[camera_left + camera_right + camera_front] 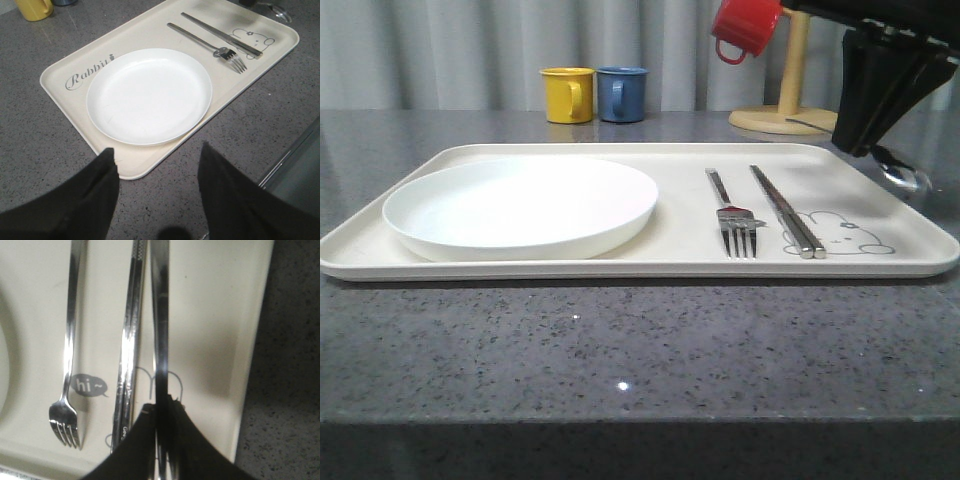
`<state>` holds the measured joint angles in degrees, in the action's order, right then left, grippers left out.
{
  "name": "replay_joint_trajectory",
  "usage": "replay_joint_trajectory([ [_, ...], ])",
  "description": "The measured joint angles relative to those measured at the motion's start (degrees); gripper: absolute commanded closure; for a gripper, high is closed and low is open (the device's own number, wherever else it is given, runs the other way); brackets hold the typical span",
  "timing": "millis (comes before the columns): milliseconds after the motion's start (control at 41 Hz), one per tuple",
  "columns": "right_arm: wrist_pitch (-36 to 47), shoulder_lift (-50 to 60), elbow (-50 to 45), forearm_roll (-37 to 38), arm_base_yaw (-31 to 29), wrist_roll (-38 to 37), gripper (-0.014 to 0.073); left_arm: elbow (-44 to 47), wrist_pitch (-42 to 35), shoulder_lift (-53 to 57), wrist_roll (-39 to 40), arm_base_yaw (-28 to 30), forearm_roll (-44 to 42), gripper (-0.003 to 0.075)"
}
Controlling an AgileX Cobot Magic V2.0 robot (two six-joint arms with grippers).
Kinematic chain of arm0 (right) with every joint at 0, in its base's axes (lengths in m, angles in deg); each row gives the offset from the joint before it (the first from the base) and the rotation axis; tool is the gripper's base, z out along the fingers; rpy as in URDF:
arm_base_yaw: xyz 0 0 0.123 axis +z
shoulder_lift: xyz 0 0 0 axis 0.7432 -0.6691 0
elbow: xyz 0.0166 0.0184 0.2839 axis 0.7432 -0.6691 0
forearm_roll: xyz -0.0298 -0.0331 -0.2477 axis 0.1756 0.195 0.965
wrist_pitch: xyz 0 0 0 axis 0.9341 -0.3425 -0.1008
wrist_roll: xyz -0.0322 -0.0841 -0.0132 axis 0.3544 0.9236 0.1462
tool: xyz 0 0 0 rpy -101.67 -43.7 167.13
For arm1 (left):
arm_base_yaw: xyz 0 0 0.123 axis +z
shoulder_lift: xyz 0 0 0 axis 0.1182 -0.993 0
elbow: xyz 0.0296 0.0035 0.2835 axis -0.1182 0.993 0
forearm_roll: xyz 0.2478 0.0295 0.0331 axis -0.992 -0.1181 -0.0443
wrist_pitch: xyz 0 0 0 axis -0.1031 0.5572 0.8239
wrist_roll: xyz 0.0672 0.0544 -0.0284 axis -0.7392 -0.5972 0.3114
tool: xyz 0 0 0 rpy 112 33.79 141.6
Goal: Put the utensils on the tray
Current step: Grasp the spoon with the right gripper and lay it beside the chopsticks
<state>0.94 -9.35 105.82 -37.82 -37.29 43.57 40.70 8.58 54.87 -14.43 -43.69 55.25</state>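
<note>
The right claw (162, 412) is closed on the spoon (160, 330). Its fingers pinch the handle near the bowl, and the rest of the handle runs straight out from the claw. In the right wrist view this line lies parallel to the chopsticks (130, 340) and just beside them, on the side away from the fork (70, 340). All three long axes point the same way, along the tray's (215, 300) short side. Below the spoon is a bare cream strip between the chopsticks and the raised rim.

From the front, the right claw (873, 140) hangs above the tray's far right corner, and the spoon's bowl (906, 178) shows low by the rim. I cannot tell whether the bowl touches anything. The spoon looks lined up already, so my guess is that the next move is mostly downward, with the bowl kept inside the rim.

The fork (735, 215) and chopsticks (785, 210) lie flat on the tray's (620, 270) right half, and the plate (520, 205) sits on the left half.

The left claw (157, 165) is open and empty. It sits above the grey surface (40, 150) just off the tray edge nearest the plate (150, 95), well apart from the spoon.
</note>
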Motion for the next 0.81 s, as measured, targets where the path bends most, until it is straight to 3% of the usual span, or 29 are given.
replay_joint_trajectory([
  [488,7.9,-2.9,-3.5,1.0,0.0,-1.5,0.0592,0.0,0.0,0.0,0.0,0.0,0.0,0.0363],
  [561,7.9,-3.7,-3.6,1.6,0.0,-1.6,0.0526,0.0,0.0,0.0,0.0,0.0,0.0,0.0363],
  [708,8.0,-4.3,-3.6,1.6,0.0,-1.5,0.0311,0.0,0.0,0.0,0.0,0.0,0.0,0.0363],
  [806,8.3,-4.3,-3.6,1.2,0.1,-1.5,0.0283,0.0,0.0,0.0,0.0,0.0,0.0,0.0363],
])
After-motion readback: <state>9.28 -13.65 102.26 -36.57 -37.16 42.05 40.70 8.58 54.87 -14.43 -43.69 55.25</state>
